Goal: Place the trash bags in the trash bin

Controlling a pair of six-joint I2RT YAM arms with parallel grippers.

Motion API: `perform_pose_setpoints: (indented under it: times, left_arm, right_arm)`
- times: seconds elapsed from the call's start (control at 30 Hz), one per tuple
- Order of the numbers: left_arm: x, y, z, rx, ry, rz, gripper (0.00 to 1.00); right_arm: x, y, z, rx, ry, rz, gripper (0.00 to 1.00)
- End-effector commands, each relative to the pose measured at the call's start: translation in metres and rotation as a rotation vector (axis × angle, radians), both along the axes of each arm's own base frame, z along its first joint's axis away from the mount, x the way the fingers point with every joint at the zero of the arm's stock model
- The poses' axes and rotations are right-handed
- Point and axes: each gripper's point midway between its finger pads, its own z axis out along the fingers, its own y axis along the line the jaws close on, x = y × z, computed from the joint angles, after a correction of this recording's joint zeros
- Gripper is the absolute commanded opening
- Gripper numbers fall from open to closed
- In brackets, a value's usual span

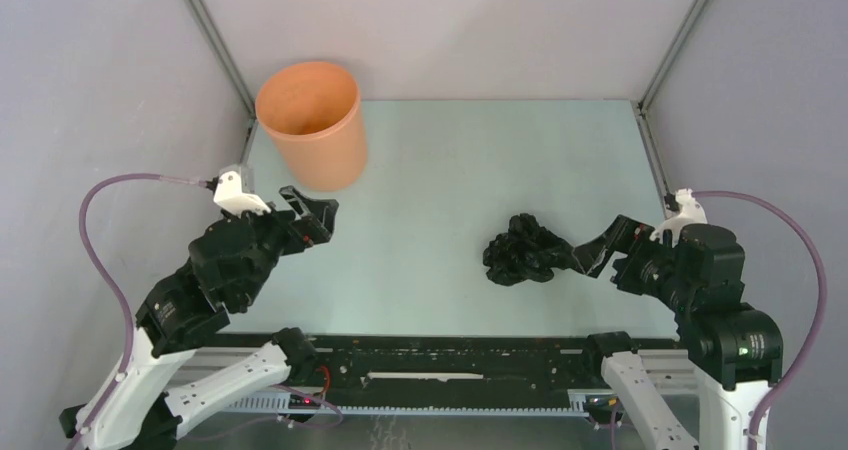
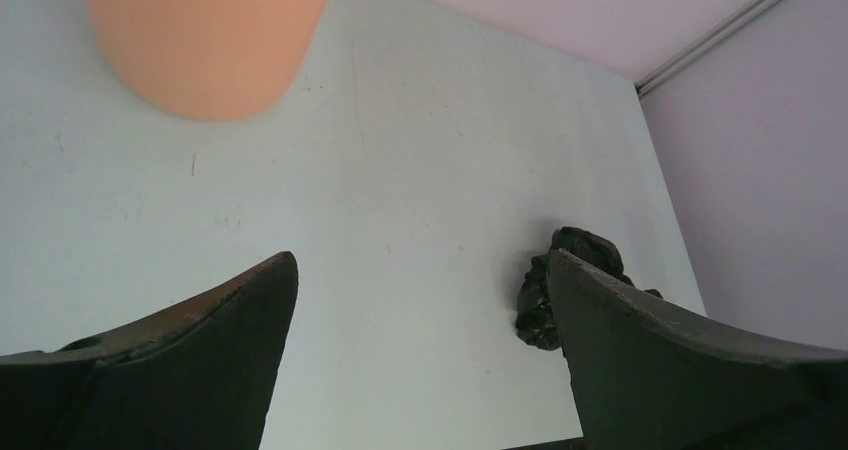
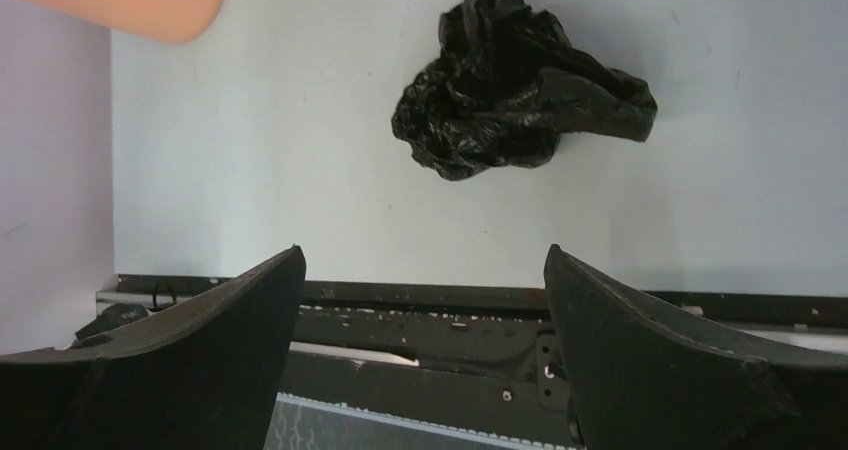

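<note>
The trash bag is found at nine o'clock, just beside the right gripper. The left gripper is farther off. Both are held wide open and empty.

Glossy crinkled bag, smooth bin

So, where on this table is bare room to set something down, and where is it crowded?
The widest bare patch of the table lies between the trash bin and the trash bag, back to the far edge. The far right corner is bare too. Crowded: the bag, with the right hand beside it.
</note>
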Motion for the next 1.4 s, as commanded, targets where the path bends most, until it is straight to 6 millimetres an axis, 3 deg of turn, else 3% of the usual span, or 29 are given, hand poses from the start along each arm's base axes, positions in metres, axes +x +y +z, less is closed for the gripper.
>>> perform_pose_setpoints:
  times: [0.0,0.13,0.33,0.47,0.6,0.73,0.83,0.93,1.07,1.13,1.23,1.37]
  left_arm:
    - [-0.002,-0.001,0.008,-0.057,-0.004,0.005,1.0]
    - [0.001,-0.013,0.002,-0.047,0.027,-0.028,1.0]
    - [0.004,-0.032,-0.01,-0.01,0.082,-0.087,1.0]
    - [0.006,-0.047,-0.021,0.003,0.128,-0.138,1.0]
    - [0.004,-0.073,-0.037,0.003,0.194,-0.237,1.0]
    - [0.0,-0.098,-0.054,0.005,0.282,-0.323,1.0]
    - [-0.003,-0.112,-0.06,-0.002,0.32,-0.385,1.0]
    - [-0.006,-0.12,-0.063,0.004,0.343,-0.425,1.0]
    - [-0.009,-0.124,-0.067,0.035,0.362,-0.472,1.0]
    - [-0.009,-0.126,-0.068,0.064,0.365,-0.492,1.0]
    - [-0.004,-0.126,-0.066,0.123,0.355,-0.512,1.0]
    - [0.01,-0.119,-0.058,0.191,0.328,-0.501,1.0]
  right_arm:
    - [0.0,-0.001,-0.028,-0.024,0.13,0.003,1.0]
    - [0.006,0.004,-0.066,-0.017,0.324,0.009,1.0]
    - [0.013,0.019,-0.091,0.117,0.369,0.012,1.0]
    - [0.015,0.019,-0.113,0.178,0.417,-0.013,0.99]
    - [0.022,0.043,-0.126,0.323,0.432,0.056,1.0]
    - [0.052,0.01,-0.159,0.329,0.477,-0.189,0.99]
    - [0.082,-0.012,-0.171,0.387,0.464,-0.339,0.97]
    - [0.11,-0.035,-0.177,0.448,0.446,-0.451,0.97]
    - [0.132,-0.053,-0.198,0.521,0.5,-0.524,0.99]
    - [0.14,-0.051,-0.213,0.515,0.532,-0.508,0.92]
    - [0.147,-0.029,-0.229,0.524,0.591,-0.431,0.76]
    - [0.167,-0.006,-0.202,0.413,0.476,-0.284,0.44]
